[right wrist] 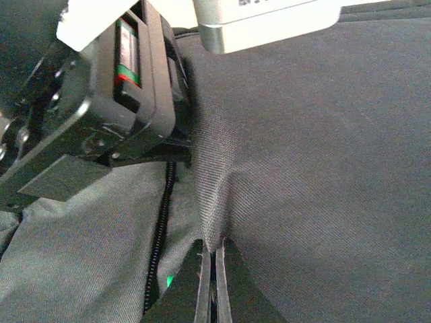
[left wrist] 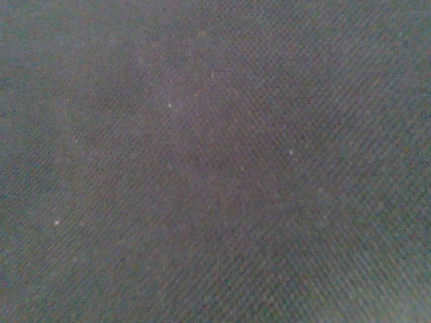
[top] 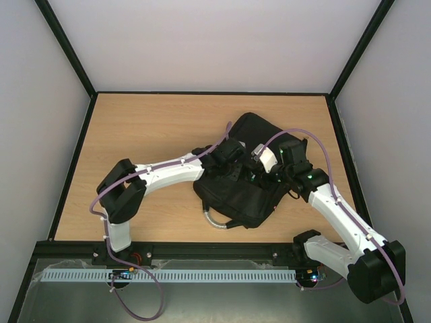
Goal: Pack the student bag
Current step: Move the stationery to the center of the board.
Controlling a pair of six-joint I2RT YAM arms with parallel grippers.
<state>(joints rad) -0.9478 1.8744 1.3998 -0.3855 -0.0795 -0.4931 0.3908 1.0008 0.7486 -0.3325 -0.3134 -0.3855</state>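
Note:
The student bag [top: 248, 132], black fabric with a grey curved handle [top: 214, 219], lies right of the table's middle. My left gripper [top: 229, 156] reaches onto it from the left. Its fingers are hidden, and the left wrist view shows nothing but dark woven fabric [left wrist: 215, 161] pressed close to the lens. My right gripper [right wrist: 214, 250] is shut on a raised fold of the bag's fabric [right wrist: 323, 168], just right of a black zip [right wrist: 158, 229]. From above, the right gripper [top: 264, 176] sits on the bag's right half. The left gripper's black body [right wrist: 128, 87] is close ahead.
A white boxy part [right wrist: 269, 23] with a grey end sits at the top of the right wrist view, next to the left gripper. The wooden table [top: 148, 128] is walled on three sides by black-framed panels. A perforated white rail [top: 202, 276] runs along the near edge.

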